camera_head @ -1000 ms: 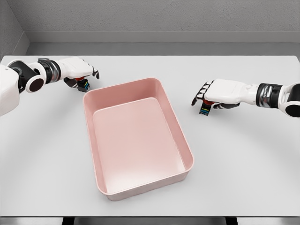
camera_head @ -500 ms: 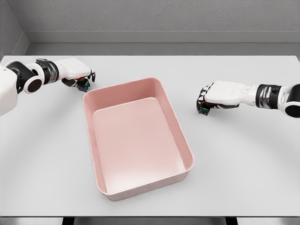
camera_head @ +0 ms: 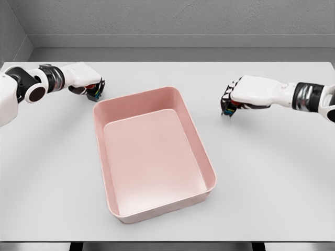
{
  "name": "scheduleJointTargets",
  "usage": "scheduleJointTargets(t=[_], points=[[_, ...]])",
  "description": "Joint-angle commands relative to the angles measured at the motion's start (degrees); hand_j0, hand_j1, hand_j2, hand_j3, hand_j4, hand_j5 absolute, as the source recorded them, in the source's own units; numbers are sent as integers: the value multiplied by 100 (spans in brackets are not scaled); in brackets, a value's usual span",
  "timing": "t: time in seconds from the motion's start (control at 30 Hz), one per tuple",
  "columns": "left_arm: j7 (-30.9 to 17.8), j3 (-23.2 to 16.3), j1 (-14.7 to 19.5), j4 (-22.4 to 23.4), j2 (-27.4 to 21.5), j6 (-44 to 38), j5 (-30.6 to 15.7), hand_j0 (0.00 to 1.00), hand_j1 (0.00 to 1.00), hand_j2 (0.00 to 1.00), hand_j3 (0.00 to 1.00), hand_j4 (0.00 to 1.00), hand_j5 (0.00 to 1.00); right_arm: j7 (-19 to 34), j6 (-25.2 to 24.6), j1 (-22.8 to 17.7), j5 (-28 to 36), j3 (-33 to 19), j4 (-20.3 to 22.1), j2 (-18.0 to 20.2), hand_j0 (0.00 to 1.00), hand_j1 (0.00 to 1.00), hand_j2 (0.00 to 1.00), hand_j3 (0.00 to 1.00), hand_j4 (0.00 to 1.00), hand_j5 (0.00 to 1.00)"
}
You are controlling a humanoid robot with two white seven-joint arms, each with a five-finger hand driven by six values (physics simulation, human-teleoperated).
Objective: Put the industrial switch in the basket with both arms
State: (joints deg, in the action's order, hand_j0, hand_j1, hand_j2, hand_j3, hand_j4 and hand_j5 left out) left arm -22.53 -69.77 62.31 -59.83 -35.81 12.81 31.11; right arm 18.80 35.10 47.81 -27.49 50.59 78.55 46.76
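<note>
My left hand [camera_head: 86, 83] is curled tight around one industrial switch [camera_head: 94, 93] at the far-left corner of the pink basket [camera_head: 207, 157], and my right hand [camera_head: 246, 97] is closed on a second switch [camera_head: 229, 109] out over the bench [camera_head: 272, 183], well right of the basket. Each looks a small, dark, blocky piece with bright coloured edges, mostly hidden under my fingers. I judge them light and rigid, best pinched across the flat sides.
</note>
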Motion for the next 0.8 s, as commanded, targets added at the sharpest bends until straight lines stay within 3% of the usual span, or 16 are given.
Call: scheduleJointTargets(t=[0.0, 0.27, 0.37, 0.7, 0.77], points=[[-6, 7, 9, -47, -14, 37, -8, 52, 52, 52, 52, 52, 52, -16, -10, 0, 51, -102, 178, 52, 49, 49, 49, 49, 49, 49], [-6, 16, 114, -178, -286, 371, -43, 45, 45, 45, 45, 45, 45, -43, -10, 0, 138, -260, 801, 280, 47, 47, 47, 47, 47, 47], [-15, 25, 211, -521, -523, 406, -61, 45, 45, 45, 45, 45, 45, -43, -10, 9, 244, -260, 916, 298, 47, 47, 47, 47, 47, 47], [-23, 69, 791, -723, -1183, 2093, -940, 45, 45, 45, 45, 45, 45, -43, -10, 0, 341, -365, 1540, 465, 47, 47, 47, 47, 47, 47], [-23, 69, 844, -1153, -1446, 2219, -1054, 45, 45, 45, 45, 45, 45, -43, -10, -9, 332, -365, 1645, 456, 47, 47, 47, 47, 47, 47]])
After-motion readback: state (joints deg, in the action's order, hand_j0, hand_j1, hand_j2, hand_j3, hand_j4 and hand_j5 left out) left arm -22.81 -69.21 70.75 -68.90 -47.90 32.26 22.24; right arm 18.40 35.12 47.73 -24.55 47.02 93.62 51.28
